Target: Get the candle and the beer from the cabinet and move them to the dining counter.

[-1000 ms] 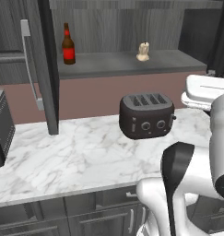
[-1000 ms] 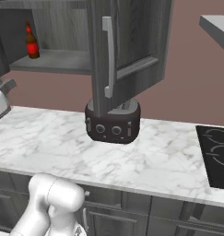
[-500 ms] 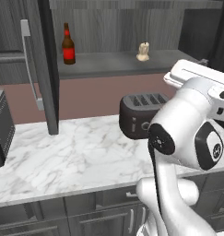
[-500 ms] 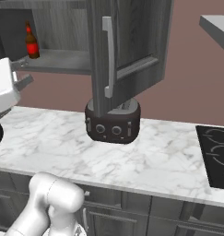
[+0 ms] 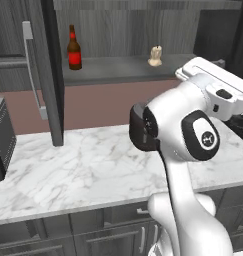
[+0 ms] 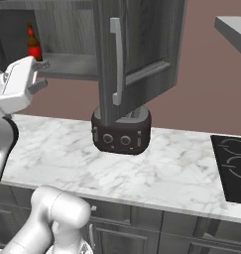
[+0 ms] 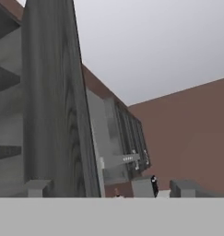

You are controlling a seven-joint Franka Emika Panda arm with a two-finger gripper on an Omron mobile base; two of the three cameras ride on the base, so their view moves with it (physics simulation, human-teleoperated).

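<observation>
Your beer [image 5: 74,49] and candle [image 5: 155,56] both sit on the open cabinet [image 5: 128,70] shelf, well apart (bottle left, candle right), so nothing's moved yet. Pincer [image 6: 38,74] is raised near shelf height, can't tell if released or clenched.

White Franka arm, glossy rounded links, dark grey/black joint rings. Big round joint cap at centre of left base view: white disc with small dark logo mark, black rim. Flat white boxy wrist link at 2 o'clock, small dark oval button on it. Bulbous white base links at 6 o'clock. End effector [image 6: 36,74]: white body, grey fingers.
</observation>
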